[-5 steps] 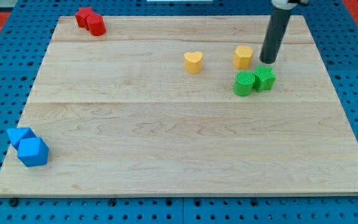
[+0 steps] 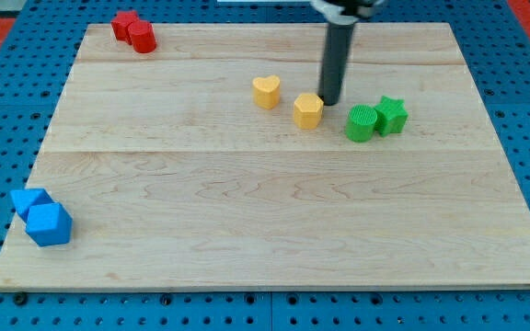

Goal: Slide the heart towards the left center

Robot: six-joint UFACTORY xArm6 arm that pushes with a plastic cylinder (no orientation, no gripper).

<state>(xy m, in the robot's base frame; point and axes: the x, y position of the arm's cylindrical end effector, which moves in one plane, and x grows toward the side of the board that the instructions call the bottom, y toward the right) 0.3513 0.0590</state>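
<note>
Camera view, single frame, noted as seen. Pale wooden bench (image 2: 247, 230) on blue pegboard. Straight dark rod descending from the view's top, tool end — my tip (image 2: 328, 101) — down on the board just right of and slightly above the small yellow hexagonal block (image 2: 308, 109), touching or nearly so; contact not resolvable. No jaws on this tool, nothing held; a plain pusher only.

Small yellow heart-shaped block (image 2: 266, 92) located upper middle of the board, to the view's left of the yellow hexagonal block, apart from it by a narrow gap. Heart thus left of the tip, with the hexagonal block lying between the two. Target area, left centre of the board, well apart from the heart, farther to the view's left and somewhat lower.

Judged: a leftward push along this line would meet the hexagonal block first, not the heart; risk of shoving both together or skewing the heart off course.

Elsewhere: green ribbed cylinder (image 2: 361, 123) touching green star block (image 2: 391, 115), right of the tip; two red blocks (image 2: 134, 31) at top left; two blue blocks (image 2: 42, 217) at bottom left.
</note>
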